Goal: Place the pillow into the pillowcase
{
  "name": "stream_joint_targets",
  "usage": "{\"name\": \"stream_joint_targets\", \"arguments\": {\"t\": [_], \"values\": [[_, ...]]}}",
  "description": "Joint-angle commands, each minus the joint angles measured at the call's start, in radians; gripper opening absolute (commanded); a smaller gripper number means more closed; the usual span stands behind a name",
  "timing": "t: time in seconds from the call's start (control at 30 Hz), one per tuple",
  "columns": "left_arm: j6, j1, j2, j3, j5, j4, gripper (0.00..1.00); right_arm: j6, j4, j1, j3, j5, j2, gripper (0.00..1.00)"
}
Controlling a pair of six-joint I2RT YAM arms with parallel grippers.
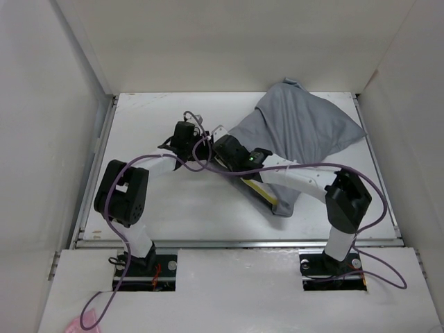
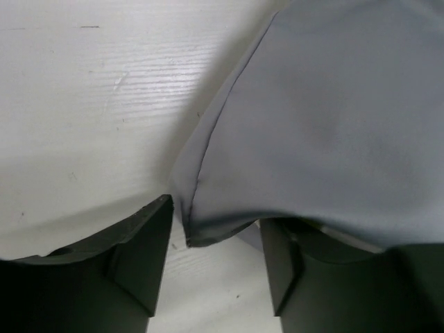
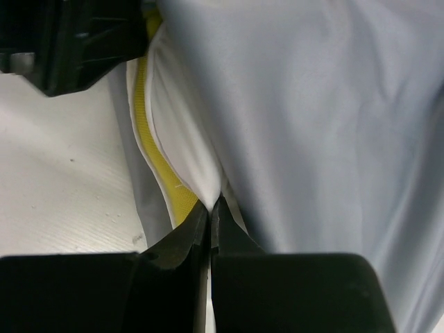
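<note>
wrinkled grey pillowcase [image 1: 305, 128], yellow-edged white pillow [image 3: 177, 125]

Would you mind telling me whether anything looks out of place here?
The pillow is only partly inside the pillowcase: its yellow-banded edge sticks out of the opening at the near end, where the right gripper pinches it. Nothing looks spilled or damaged.

1. A white table [image 1: 173, 215] fills the middle; up close its top shows fine grain and a few small scuffs.
2. Plain white walls close it in: a back wall [image 1: 229, 41] at 12 o'clock, a left wall [image 1: 41, 104] at 9 and a right wall [image 1: 416, 104] at 3.
3. A metal rail [image 1: 229, 243] runs along the table's edge at 6 o'clock.
4. Below the rail lies a white board [image 1: 236, 291] with two rectangular cut-outs.
5. A small pink scrap [image 1: 75, 325], perhaps plastic, sits at 7 o'clock.
6. The light is soft and even, and the shadows are faint.
</note>
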Motion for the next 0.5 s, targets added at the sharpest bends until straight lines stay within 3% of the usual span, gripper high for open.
{"name": "stream_joint_targets", "arguments": {"t": [0.0,0.07,0.27,0.33,0.37,0.47], "values": [[0.068,0.017,-0.063,-0.060,-0.087,0.029,0.53,-0.006,-0.018,0.007,0.062,-0.006,-0.153,0.00],[0.068,0.017,-0.063,-0.060,-0.096,0.029,0.58,-0.006,-0.029,0.007,0.062,-0.015,-0.167,0.00],[0.099,-0.002,0.009,-0.003,-0.056,0.017,0.55,0.013,-0.064,0.007,0.073,-0.033,-0.189,0.00],[0.099,-0.014,0.030,0.037,-0.042,0.017,0.46,0.013,-0.064,0.007,0.082,-0.033,-0.189,0.00],[0.099,-0.026,0.044,0.050,-0.042,0.017,0.27,0.022,-0.064,0.007,0.082,-0.024,-0.189,0.00],[0.099,-0.026,0.084,0.103,-0.052,-0.032,0.08,0.022,-0.099,-0.005,0.115,0.014,-0.189,0.00]]}}
